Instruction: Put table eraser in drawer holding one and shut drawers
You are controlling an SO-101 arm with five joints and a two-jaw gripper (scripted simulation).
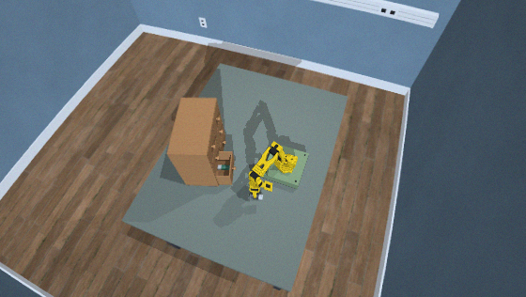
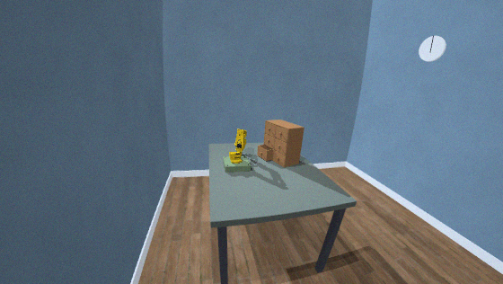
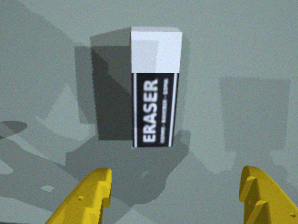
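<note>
Pointing down at the table, the two yellow fingers are spread a little way apart and pinch nothing. The gripper (image 3: 176, 219) hangs right over the eraser (image 3: 154, 87), but it does not touch it. The eraser lies flat on the gray-green table (image 1: 282, 235). It has a white end and a black sleeve with the word ERASER on it in white letters. Seen from the wrist, the eraser sits between the two fingers and a bit past their tips. A dark shadow falls beside the eraser. From the top, the eraser (image 1: 260, 197) is only a tiny pale spot under the gripper (image 1: 254, 192), near the open drawer. The yellow arm (image 1: 265, 164) bends over from its pale green base plate (image 1: 301, 176), which sits near the eraser too. The brown chest of drawers (image 1: 193, 136) stands on the table, on the other side of the eraser from the base plate. Its open drawer (image 1: 225, 173) is at the end nearest the eraser. Something small and greenish lies inside that drawer, too small to name.
</note>
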